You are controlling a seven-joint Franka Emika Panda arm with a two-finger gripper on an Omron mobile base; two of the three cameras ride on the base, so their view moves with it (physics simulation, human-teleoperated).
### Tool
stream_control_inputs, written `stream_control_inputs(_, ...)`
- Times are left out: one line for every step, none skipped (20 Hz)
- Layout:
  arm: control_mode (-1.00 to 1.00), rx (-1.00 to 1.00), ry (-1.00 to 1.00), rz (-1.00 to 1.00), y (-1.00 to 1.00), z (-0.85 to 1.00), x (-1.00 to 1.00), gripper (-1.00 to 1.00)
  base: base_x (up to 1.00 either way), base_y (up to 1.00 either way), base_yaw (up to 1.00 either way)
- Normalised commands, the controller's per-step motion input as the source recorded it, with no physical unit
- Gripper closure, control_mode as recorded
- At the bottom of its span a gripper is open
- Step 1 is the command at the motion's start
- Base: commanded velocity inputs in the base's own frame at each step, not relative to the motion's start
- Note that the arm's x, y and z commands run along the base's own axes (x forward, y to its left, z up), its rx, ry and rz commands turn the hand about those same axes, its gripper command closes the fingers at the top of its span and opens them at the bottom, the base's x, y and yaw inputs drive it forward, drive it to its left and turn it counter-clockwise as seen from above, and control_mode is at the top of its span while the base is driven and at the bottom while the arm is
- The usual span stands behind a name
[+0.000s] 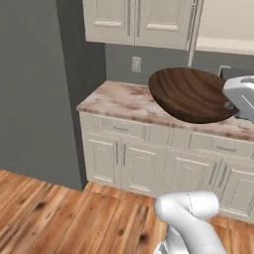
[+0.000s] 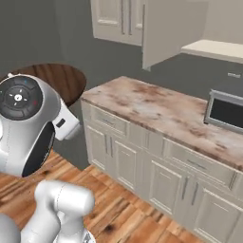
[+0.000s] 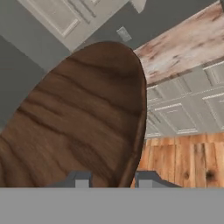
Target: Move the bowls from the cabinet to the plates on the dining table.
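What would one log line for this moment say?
hand: shut on wooden bowl rim | bowl: lifted, tilted, clear of counter | cabinet: door open

No text, label, brand, number or sign can be read anywhere in these pictures. The wall plate (image 1: pixel 136 64) behind the counter is blank, the cabinet doors (image 1: pixel 133 21) carry only raised panels and bar handles, and the microwave (image 2: pixel 226 112) front shows a dark window with nothing legible on it. The round dark cap (image 2: pixel 20 97) on the arm's joint bears a few small marks, but they are too small and blurred to make out.
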Motion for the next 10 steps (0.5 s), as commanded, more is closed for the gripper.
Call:
stream_control_inputs(1.0, 0.0, 0.0, 0.0, 0.0, 0.0, 0.0, 1.0, 0.42, 0.19, 0.71)
stream_control_inputs(1.0, 0.0, 0.0, 0.0, 0.0, 0.0, 0.0, 1.0, 0.41, 0.19, 0.71)
stream_control_inputs(1.0, 0.0, 0.0, 0.0, 0.0, 0.0, 0.0, 1.0, 0.36, 0.16, 0.71)
stream_control_inputs(1.0, 0.0, 0.0, 0.0, 0.0, 0.0, 0.0, 1.0, 0.26, 0.13, 0.7)
stream_control_inputs(1.0, 0.0, 0.0, 0.0, 0.0, 0.0, 0.0, 1.0, 0.23, 0.12, 0.69)
stream_control_inputs(1.0, 0.0, 0.0, 0.0, 0.0, 0.0, 0.0, 1.0, 0.2, 0.13, 0.68)
stream_control_inputs(1.0, 0.0, 0.0, 0.0, 0.0, 0.0, 0.0, 1.0, 0.19, 0.14, 0.67)
stream_control_inputs(1.0, 0.0, 0.0, 0.0, 0.0, 0.0, 0.0, 1.0, 0.17, 0.14, 0.66)
stream_control_inputs(1.0, 0.0, 0.0, 0.0, 0.0, 0.0, 0.0, 1.0, 0.17, 0.18, 0.66)
stream_control_inputs(1.0, 0.0, 0.0, 0.0, 0.0, 0.0, 0.0, 1.0, 0.11, 0.19, 0.65)
